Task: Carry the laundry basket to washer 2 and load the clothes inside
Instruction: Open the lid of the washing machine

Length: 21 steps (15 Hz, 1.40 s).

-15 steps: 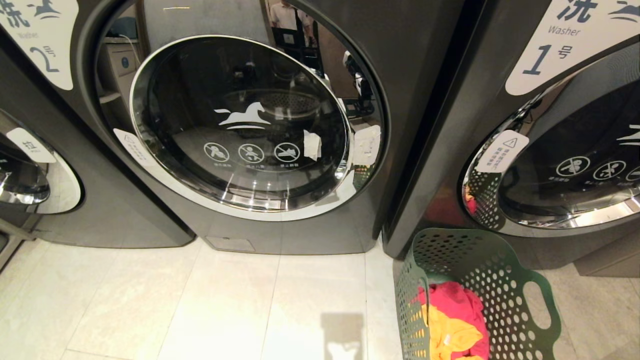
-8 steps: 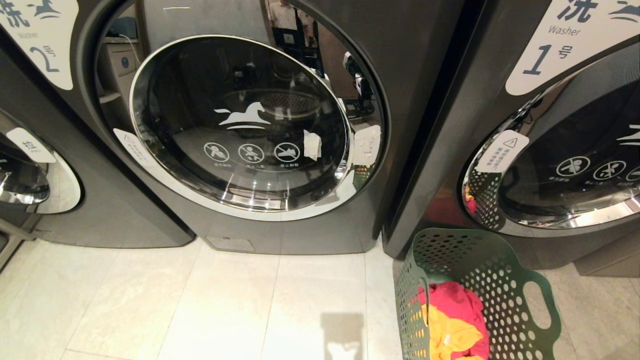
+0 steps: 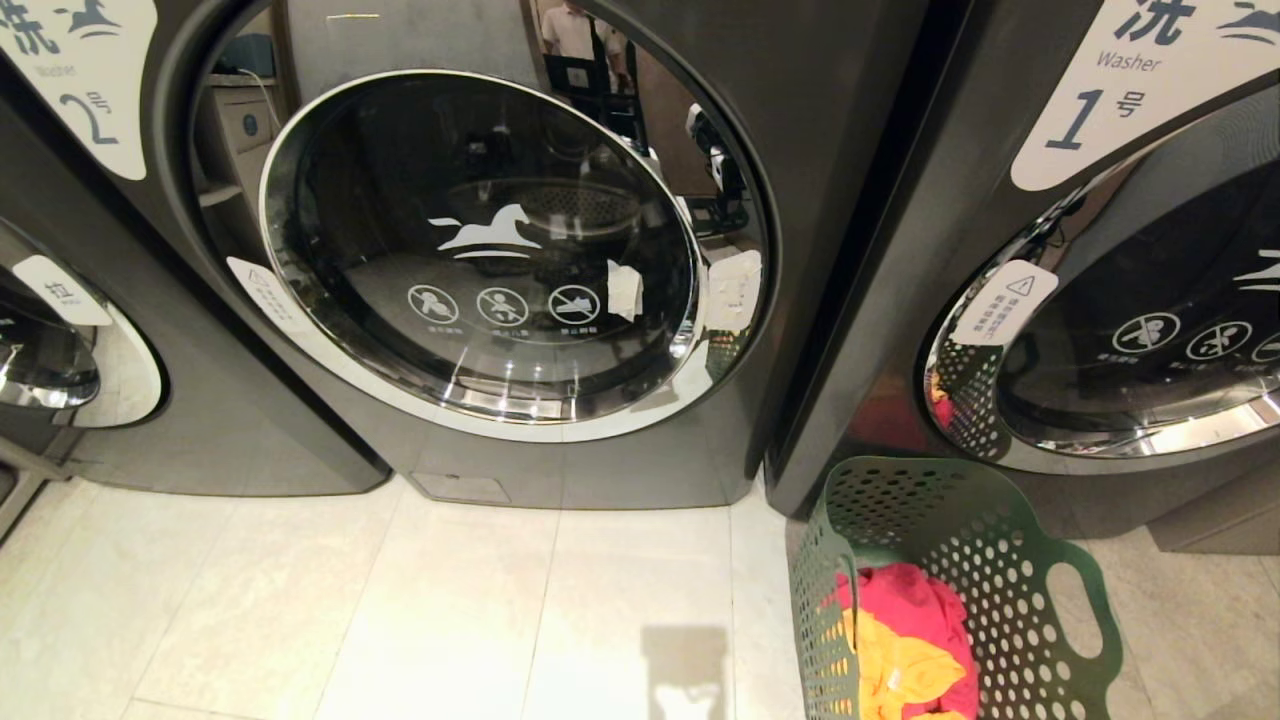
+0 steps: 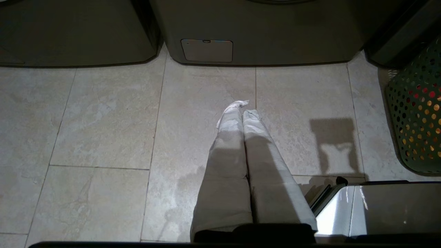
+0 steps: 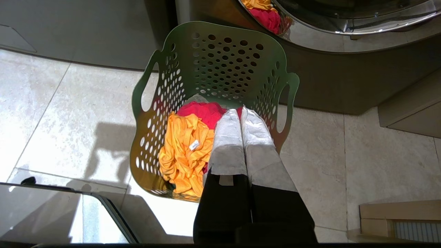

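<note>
The laundry basket (image 3: 960,590) is cut by the lower edge in the head view, so the clothes (image 3: 905,650) show only partly — the bottom layer is hidden. Washer 2 (image 3: 480,250) loses its top, and the small text on its warning sticker (image 3: 265,292) is unreadable.

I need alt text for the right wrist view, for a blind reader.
The shut right end effector hangs above a green laundry basket holding yellow and red clothes, standing on pale floor tiles before a dark washer.

Only the person's reflection (image 3: 572,30) in washer 2's door (image 3: 480,240) shifted slightly.
</note>
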Available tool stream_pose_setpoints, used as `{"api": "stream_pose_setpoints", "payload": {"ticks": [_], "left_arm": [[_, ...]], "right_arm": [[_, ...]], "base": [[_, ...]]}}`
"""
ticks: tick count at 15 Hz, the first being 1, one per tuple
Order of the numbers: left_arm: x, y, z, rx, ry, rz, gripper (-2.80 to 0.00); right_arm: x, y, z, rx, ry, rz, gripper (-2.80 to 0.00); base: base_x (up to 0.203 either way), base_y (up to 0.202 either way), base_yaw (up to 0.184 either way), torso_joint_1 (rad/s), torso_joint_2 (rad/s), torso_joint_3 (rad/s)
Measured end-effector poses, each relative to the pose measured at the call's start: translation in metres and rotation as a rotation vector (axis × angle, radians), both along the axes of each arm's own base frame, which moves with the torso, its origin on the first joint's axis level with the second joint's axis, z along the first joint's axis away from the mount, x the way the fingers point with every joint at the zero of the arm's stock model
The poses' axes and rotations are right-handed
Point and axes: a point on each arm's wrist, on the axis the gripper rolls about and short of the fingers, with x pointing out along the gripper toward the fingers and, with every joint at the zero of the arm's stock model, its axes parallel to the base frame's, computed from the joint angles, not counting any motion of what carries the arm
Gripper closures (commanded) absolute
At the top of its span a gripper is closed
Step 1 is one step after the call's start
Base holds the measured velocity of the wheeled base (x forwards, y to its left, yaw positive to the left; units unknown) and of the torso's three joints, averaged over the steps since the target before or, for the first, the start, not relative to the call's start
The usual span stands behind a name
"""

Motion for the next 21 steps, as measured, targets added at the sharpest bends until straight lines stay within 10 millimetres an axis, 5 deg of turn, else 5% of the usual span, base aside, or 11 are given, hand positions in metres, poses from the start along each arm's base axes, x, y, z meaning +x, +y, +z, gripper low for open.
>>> {"api": "stream_pose_setpoints", "payload": {"ticks": [21], "left_arm": [[0.0001, 0.0001, -0.0001, -0.002, 0.001, 0.006, 0.00]], "right_arm": [[0.0002, -0.0001, -0.0003, -0.001, 0.002, -0.001, 0.00]], "base": [[0.000, 0.000, 0.000, 0.003, 0.00, 0.167]]}}
